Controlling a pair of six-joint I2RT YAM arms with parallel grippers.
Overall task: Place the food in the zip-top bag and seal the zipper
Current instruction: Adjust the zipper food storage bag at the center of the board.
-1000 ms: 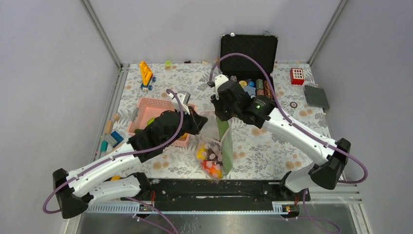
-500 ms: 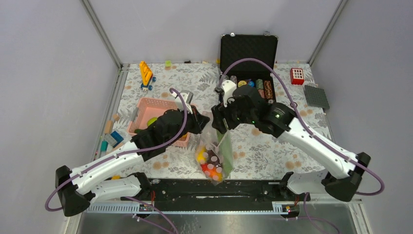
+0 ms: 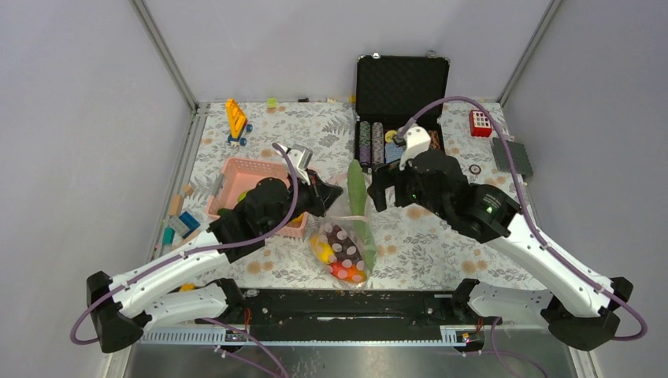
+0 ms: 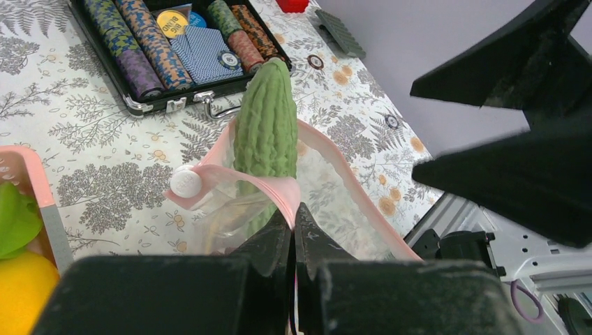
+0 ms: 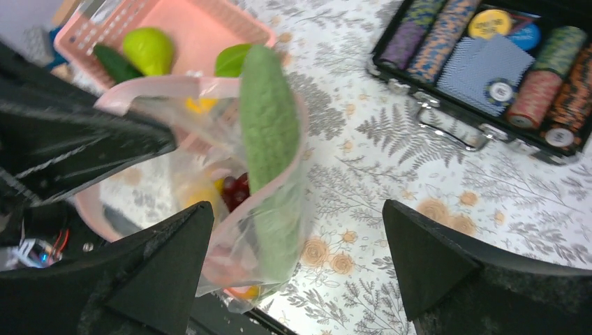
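**Top external view.** The left hand (image 3: pixel 334 192), at frame centre, is closed on the mouth edge of the clear soft plastic zip-top bag (image 3: pixel 325 229). The bag hangs from it above the floral-patterned desk (image 3: pixel 417 246) at lower centre. It contains yellow, red and dark purple toy food pieces (image 3: pixel 337 253). The long green plastic cucumber (image 3: pixel 357 185) stands partly in the bag, with its upper end projecting above the mouth. The right hand (image 3: pixel 377 189), just right of the cucumber, is fully open and grips nothing. The pink latticed plastic basket (image 3: pixel 244 175) sits left of the bag. The open black hard case (image 3: pixel 402 79) sits at upper centre.

**Left wrist view.** The fingers are pressed together on the pale-pink zipper strip (image 4: pixel 276 183) at lower centre. The strip is unsealed, and the cucumber rises through the open mouth.

**Right wrist view.** Both fingers stand wide apart at the bottom corners, clear of the bag. The cucumber leans against the right rim of the mouth. A yellow-green round toy fruit (image 5: pixel 148 49) lies in the basket at upper left.
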